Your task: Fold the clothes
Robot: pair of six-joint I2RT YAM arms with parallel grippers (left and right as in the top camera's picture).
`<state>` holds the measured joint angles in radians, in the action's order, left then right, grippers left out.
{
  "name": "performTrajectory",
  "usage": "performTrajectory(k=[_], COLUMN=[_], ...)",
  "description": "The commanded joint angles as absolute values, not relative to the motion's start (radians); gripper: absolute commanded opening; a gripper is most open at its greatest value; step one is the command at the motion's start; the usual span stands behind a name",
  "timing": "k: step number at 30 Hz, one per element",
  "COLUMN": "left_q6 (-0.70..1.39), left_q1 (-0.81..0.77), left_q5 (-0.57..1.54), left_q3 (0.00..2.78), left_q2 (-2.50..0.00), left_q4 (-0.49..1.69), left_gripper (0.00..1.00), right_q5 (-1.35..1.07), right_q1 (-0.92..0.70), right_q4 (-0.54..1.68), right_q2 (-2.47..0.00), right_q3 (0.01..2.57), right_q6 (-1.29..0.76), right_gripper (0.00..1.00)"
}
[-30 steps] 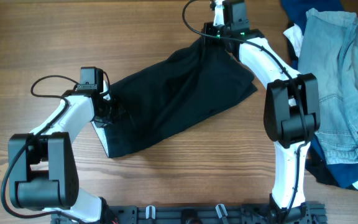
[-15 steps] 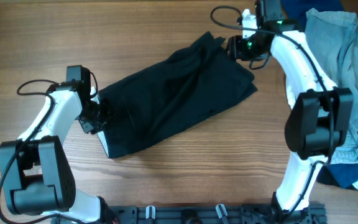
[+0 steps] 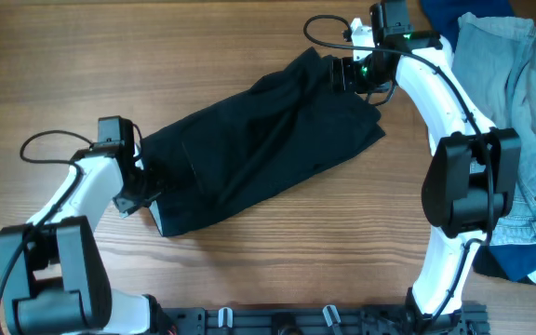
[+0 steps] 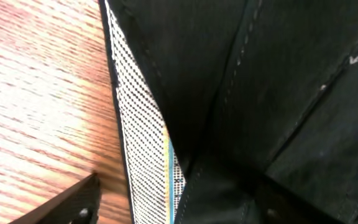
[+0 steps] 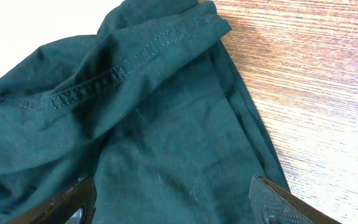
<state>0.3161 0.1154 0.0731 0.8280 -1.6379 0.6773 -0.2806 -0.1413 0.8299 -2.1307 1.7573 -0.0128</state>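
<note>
The black shorts (image 3: pixel 259 144) were laid slantwise across the middle of the table (image 3: pixel 82 56), flattened but creased, with the waistband toward the near left and the leg hems toward the far right. One leg was already folded over the other, so the step in hand was judged to be the taking hold of both ends for the next fold. The left gripper (image 3: pixel 140 189) was set at the waistband corner, where the pale lining (image 4: pixel 145 143) was exposed. One finger (image 4: pixel 73 202) was seen far to the side over bare wood, so the jaws were taken to be wide and empty, though the other finger was lost against the dark cloth. The right gripper (image 3: pixel 345 73) was poised over the stitched hem (image 5: pixel 123 68) of the far leg, its fingers (image 5: pixel 73 205) spread wide, nothing pinched. A closing on an edge at each end was judged to be called for next, so that one end could be carried over the other. A denim garment (image 3: pixel 519 102) was heaped with white and navy pieces (image 3: pixel 440 56) at the right edge, beside the right arm, and a sweep that way could be hindered by it.
</note>
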Motion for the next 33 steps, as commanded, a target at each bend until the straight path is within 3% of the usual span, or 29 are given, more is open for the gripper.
performTrajectory(k=[1,2,3,5,7,11,13,14,15,17,27,33], left_q6=[0.303,0.356,0.382,0.391,0.401,0.353,0.232,0.18,0.149,0.081,0.052,0.062], left_q1=[0.122,0.122,0.122,0.122,0.122,0.142,0.17,0.183,0.191,0.2,0.2,0.2], left_q5=[0.15,0.167,0.168,0.167,0.167,0.171,0.157,0.131,0.102,0.05,0.047,0.176], left_q3=[0.754,0.754,0.754,0.754,0.754,0.878,1.051,1.13,1.185,1.275,1.314,1.406], left_q2=[-1.683,-1.683,-1.683,-1.683,-1.683,-1.661,-1.65,-1.65,-1.65,-1.65,-1.651,-1.65], left_q4=[0.596,0.582,0.575,0.566,0.543,0.617,0.728,0.748,0.746,0.707,0.599,0.753], left_gripper=[0.4,0.24,0.16,0.13,0.04,0.04,0.04,0.04,0.04,0.04,0.04,0.04], right_q5=[-0.297,-0.297,-0.297,-0.297,-0.297,-0.337,-0.37,-0.395,-0.405,-0.431,-0.63,-0.6], right_q1=[-0.144,-0.144,-0.144,-0.144,-0.144,-0.144,-0.144,-0.144,-0.144,-0.144,-0.173,-0.173], right_q4=[0.828,0.828,0.828,0.828,0.825,0.828,0.825,0.823,0.823,0.823,0.764,0.76], right_q2=[-2.151,-2.151,-2.151,-2.151,-2.151,-2.151,-2.151,-2.151,-2.151,-2.152,-2.301,-2.383], right_q3=[1.753,1.753,1.753,1.753,1.753,1.753,1.753,1.753,1.753,1.753,1.753,1.752], right_q6=[-0.001,-0.001,-0.001,-0.002,-0.002,-0.002,-0.003,-0.003,-0.004,-0.012,-0.094,-0.17], right_gripper=[0.8,0.8,0.8,0.8,0.8,0.76,0.56,0.35,0.22,0.04,0.04,0.04])
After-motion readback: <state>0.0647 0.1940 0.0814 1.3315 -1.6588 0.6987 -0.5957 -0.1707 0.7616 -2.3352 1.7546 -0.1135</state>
